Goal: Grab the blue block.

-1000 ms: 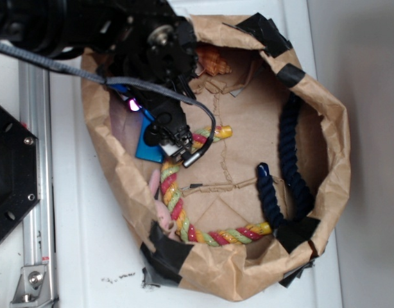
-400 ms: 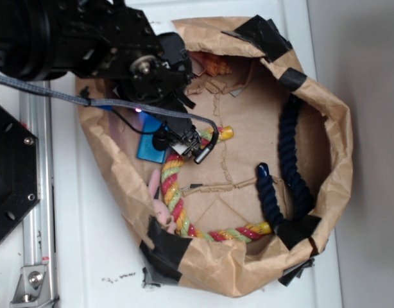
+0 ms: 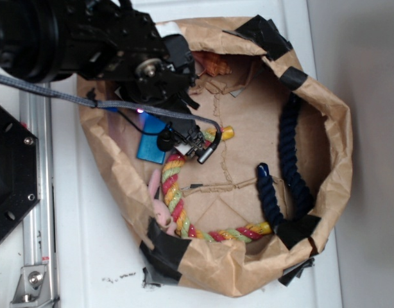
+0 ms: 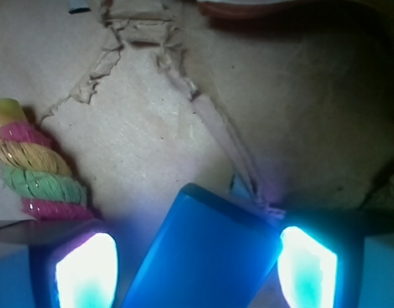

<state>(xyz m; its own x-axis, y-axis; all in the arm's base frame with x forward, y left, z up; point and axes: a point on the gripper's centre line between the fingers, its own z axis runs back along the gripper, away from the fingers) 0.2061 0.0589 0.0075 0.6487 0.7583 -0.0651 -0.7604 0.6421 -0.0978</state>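
The blue block [image 4: 203, 256] is a flat bright blue slab lying on the brown paper floor of the bag. In the wrist view it lies between my two glowing fingers [image 4: 85, 273], slanted, with a gap to the left finger and its corner close to the right one. My gripper [image 4: 197, 276] is open around it. In the exterior view the block [image 3: 147, 149] shows at the bag's left side, partly under the black arm. The gripper [image 3: 160, 131] sits over its upper end, its fingertips hidden by the arm.
The crumpled brown paper bag [image 3: 332, 128] walls in the work area. A multicoloured rope [image 3: 174, 192] curves just beside the block, its end also in the wrist view [image 4: 30, 167]. A dark navy rope [image 3: 290, 160] lies at the right. A pink toy [image 3: 160, 212] and an orange object [image 3: 213, 64] lie near the walls.
The arm has swung and settled a little lower over the block. The block has not moved, and the gripper has stayed open.
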